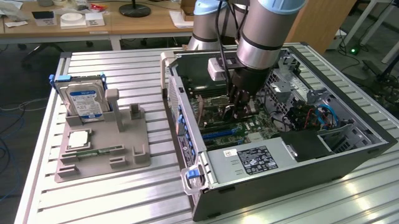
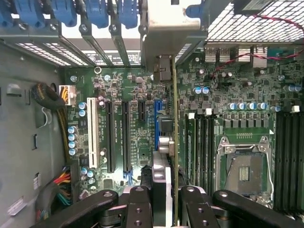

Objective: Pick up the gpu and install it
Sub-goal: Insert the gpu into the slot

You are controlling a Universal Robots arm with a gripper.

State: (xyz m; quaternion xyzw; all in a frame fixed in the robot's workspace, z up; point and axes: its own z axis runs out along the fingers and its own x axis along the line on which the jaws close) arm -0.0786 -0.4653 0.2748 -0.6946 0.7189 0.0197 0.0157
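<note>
The hand (image 2: 164, 206) pinches the gpu (image 2: 175, 142) edge-on over the motherboard (image 2: 118, 80), inside the case (image 1: 311, 177), at 3 o'clock from the parts tray (image 1: 100, 158) in the exterior view. It is best kept upright, edge parallel to the blue slot (image 2: 157, 123).

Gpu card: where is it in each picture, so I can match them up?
Exterior view: the gpu is gripped by the tool inside the open computer case, over the green motherboard.
Wrist view: the gpu is the thin green edge-on strip clamped in the tool, with its silver bracket at the far end.
Shared landmark: the green motherboard under the card.
</note>
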